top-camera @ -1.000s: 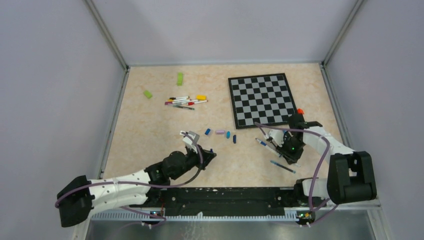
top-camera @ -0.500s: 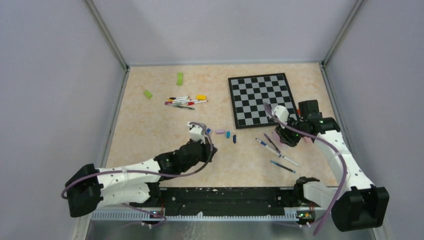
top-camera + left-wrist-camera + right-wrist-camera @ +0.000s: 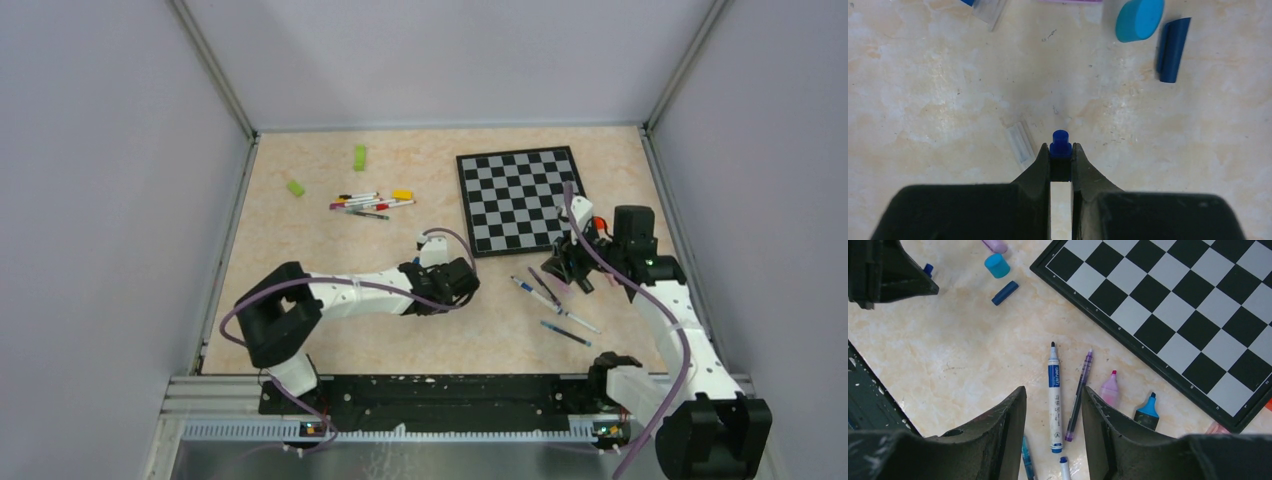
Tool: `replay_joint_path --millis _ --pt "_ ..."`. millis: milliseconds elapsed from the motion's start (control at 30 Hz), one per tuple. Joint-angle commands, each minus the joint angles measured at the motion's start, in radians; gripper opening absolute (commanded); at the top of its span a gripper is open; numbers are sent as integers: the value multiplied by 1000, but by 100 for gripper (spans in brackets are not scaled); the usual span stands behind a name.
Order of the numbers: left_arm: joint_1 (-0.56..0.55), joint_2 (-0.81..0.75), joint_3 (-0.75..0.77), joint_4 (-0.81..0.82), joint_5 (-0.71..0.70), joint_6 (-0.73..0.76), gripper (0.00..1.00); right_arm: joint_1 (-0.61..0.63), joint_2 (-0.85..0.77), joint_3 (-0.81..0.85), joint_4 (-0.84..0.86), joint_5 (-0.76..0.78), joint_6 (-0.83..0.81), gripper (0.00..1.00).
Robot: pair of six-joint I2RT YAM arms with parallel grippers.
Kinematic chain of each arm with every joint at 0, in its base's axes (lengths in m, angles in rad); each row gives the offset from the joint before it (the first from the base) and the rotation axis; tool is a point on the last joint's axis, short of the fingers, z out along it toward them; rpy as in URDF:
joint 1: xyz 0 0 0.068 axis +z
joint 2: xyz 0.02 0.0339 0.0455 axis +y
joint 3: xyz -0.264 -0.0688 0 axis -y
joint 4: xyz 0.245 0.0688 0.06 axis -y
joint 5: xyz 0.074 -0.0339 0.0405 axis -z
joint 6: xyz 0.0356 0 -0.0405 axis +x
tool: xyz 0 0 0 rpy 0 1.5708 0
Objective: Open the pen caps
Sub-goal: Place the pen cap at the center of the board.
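A dark blue cap [image 3: 1060,143] is clamped in the left pincer [image 3: 1061,152]; uncapped pens [image 3: 1054,400] lie flat.

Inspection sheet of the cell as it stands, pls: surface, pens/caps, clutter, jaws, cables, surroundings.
Surface: beige tabletop, a few small dark marks.
Job's things: uncapped white pen and purple pen side by side near the chessboard; light blue cap and dark blue cap loose; pen pile far left.
Clutter: chessboard; green blocks; yellow block.
Grippers: left gripper jaws shut on small blue cap; right gripper jaws apart, empty, above the white pen.
Cables: purple cables loop at each wrist.
Surroundings: grey walls; metal frame posts; toothed rail and black strip along the front edge.
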Motion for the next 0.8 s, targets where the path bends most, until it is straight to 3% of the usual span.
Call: replay_joint_path --millis 0,200,467,767 --pt "-2 84 101 -136 -23 -54 7 -10 -38 -6 66 -23 30 43" --pt "-1 128 145 -147 -26 -57 25 -10 -57 -7 60 -28 25 43" --pt "-1 102 141 -148 -3 -56 39 -10 -66 -9 62 -14 22 43" --pt "-1 -3 104 -118 -2 -43 42 -10 -67 -12 62 -13 22 43"
